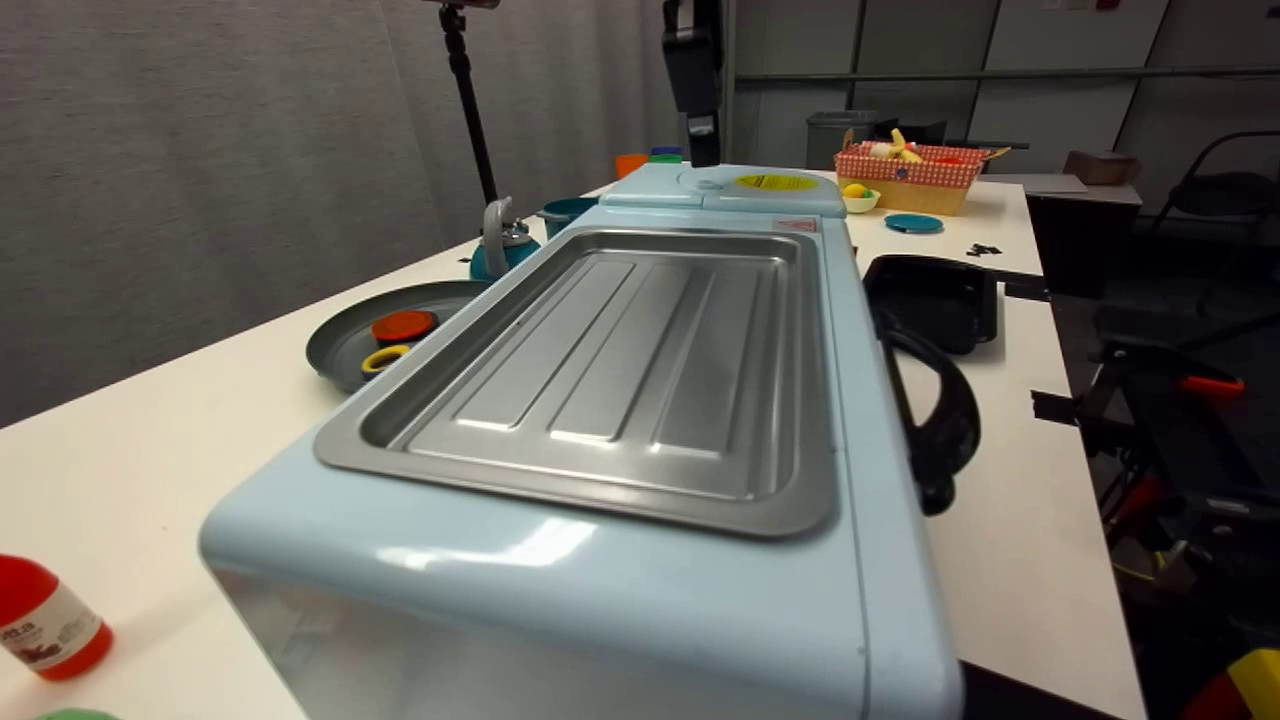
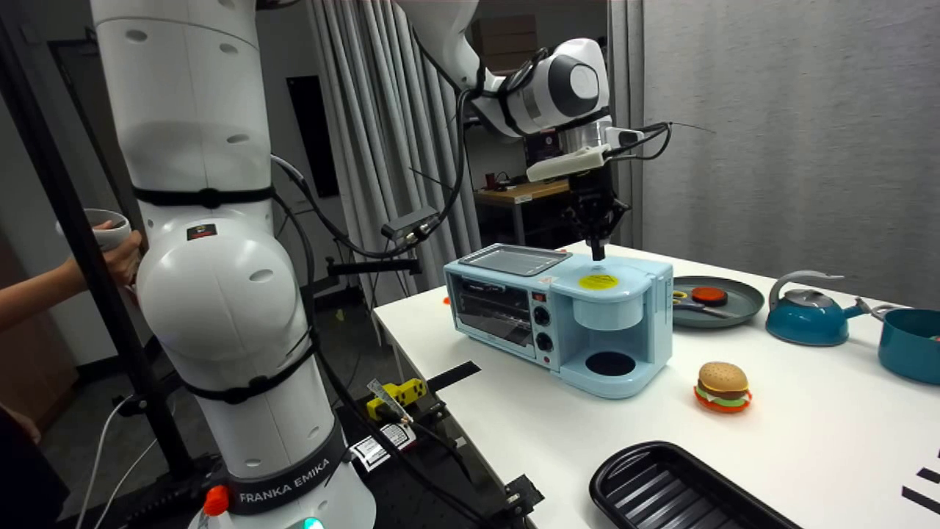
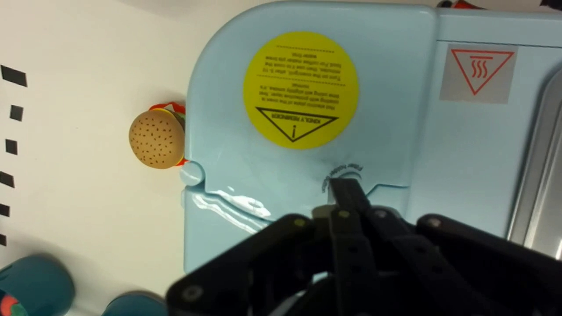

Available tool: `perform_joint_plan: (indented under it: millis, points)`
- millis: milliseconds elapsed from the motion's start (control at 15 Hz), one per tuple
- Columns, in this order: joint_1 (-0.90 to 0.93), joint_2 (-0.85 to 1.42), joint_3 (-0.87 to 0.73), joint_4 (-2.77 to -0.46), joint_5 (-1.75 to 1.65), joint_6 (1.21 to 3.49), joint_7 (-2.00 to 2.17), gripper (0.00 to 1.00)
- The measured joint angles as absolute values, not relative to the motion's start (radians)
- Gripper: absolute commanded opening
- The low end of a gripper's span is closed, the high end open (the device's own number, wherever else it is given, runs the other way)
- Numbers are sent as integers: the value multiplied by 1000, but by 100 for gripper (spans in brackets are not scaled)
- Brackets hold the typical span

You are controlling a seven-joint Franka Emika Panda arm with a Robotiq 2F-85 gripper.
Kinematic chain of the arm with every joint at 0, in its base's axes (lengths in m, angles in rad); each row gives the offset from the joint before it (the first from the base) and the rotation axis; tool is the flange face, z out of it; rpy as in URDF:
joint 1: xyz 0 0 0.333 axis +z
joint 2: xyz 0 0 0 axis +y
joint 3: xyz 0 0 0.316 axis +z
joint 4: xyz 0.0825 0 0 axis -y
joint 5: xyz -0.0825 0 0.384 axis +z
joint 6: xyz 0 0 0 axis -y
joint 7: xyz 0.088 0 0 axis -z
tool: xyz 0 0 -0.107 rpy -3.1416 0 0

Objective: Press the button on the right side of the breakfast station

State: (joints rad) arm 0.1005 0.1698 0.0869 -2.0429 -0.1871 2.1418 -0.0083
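Presumably heavy and stiff, the appliance (image 2: 562, 316) needs no grasp: press the button (image 1: 708, 185) beneath the gripper (image 2: 598, 251), closed, empty.

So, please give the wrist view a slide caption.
Closed Robotiq gripper at the filter holder button on the breakfast station.

Looks like a robotics lab with a mock kitchen. White Franka arm (image 2: 220, 286) beside the table (image 2: 536, 419), cables (image 2: 461, 143) strapped along it, tape strip (image 2: 453, 375) on the tabletop, grey curtain (image 2: 360, 110). Kitchen bits: breakfast station (image 2: 558, 319), kettle (image 2: 810, 319), pan (image 2: 743, 308), toy-looking burger (image 2: 723, 386).
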Motion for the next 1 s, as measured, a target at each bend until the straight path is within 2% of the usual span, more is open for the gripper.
perform_joint_plan:
  millis: [1000]
  points:
    - [89, 184, 75, -2052, -145, 2140, -8, 0]
